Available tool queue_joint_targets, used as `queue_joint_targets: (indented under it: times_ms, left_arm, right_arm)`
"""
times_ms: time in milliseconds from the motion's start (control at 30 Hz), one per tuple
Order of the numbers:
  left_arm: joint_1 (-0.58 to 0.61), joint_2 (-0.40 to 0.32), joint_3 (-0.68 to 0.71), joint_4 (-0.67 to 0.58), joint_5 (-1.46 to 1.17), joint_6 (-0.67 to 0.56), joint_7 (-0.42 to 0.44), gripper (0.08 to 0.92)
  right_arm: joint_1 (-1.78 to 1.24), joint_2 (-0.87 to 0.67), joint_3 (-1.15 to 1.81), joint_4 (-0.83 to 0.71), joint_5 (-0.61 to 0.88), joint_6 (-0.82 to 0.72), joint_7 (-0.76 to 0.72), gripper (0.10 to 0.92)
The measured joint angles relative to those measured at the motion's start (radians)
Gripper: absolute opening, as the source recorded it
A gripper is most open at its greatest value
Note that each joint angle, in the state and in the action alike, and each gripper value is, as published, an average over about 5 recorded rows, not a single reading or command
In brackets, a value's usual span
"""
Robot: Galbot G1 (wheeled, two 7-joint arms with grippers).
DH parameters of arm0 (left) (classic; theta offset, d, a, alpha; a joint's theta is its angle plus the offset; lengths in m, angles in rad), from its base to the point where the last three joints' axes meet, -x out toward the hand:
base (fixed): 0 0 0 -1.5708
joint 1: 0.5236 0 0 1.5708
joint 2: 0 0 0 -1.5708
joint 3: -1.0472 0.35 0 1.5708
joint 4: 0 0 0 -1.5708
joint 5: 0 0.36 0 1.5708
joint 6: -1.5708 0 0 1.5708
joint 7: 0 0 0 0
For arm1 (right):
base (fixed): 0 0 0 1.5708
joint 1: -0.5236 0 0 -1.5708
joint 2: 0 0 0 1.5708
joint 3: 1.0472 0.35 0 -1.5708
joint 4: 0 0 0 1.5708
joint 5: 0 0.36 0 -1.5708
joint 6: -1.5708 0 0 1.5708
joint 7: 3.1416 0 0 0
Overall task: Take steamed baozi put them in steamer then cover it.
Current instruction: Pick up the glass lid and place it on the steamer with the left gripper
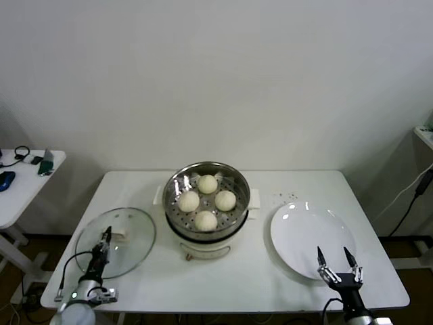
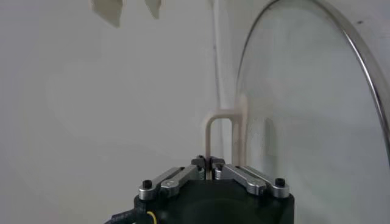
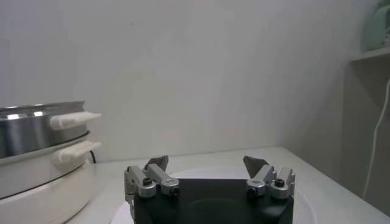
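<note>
Four steamed baozi sit inside the steamer, which stands uncovered at the table's centre. The steamer also shows in the right wrist view. The cover lies on the table to the steamer's left, and its glass and metal rim show in the left wrist view. My left gripper is at the cover's cream-white handle. In the left wrist view it is shut on the handle. My right gripper is open and empty over the near edge of the white plate, as the right wrist view shows.
The white plate is bare and lies right of the steamer. A small side table with a few items stands at the far left. A black cable hangs at the far right. The table's front edge is close to both grippers.
</note>
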Motion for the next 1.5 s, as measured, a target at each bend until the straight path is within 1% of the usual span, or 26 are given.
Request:
queue_joint_targets:
  times_ms: [200, 467, 667, 933, 1067, 1200, 1333, 1500]
  left_arm:
    - [0.027, 0.013, -0.007, -0.087, -0.032, 0.042, 0.053, 0.144]
    - [0.05, 0.036, -0.004, -0.242, -0.098, 0.13, 0.141, 0.144]
    - [0.056, 0.058, 0.008, -0.374, -0.148, 0.216, 0.22, 0.144]
    - [0.037, 0.098, 0.05, -0.55, -0.187, 0.362, 0.323, 0.144]
    - [0.014, 0.11, 0.097, -0.622, -0.185, 0.436, 0.368, 0.144]
    - [-0.025, 0.111, 0.175, -0.666, -0.162, 0.503, 0.408, 0.144]
    - [-0.076, 0.099, 0.275, -0.685, -0.125, 0.559, 0.448, 0.144]
    - [-0.15, 0.066, 0.398, -0.687, -0.07, 0.616, 0.5, 0.144]
  right_arm:
    - [-0.001, 0.0, 0.0, -0.003, -0.001, 0.002, -0.001, 0.823]
    - [-0.002, -0.001, 0.002, -0.001, -0.005, 0.004, -0.002, 0.823]
    - [-0.003, -0.001, 0.006, 0.001, -0.015, 0.004, -0.002, 0.823]
    - [0.002, 0.002, 0.005, 0.005, -0.032, -0.004, 0.004, 0.823]
    - [0.01, 0.005, 0.0, 0.002, -0.042, -0.008, 0.011, 0.823]
    - [0.02, 0.01, -0.005, -0.007, -0.051, -0.008, 0.017, 0.823]
    - [0.03, 0.012, -0.008, -0.013, -0.055, -0.009, 0.024, 0.823]
    - [0.042, 0.011, -0.008, -0.024, -0.059, -0.011, 0.034, 0.823]
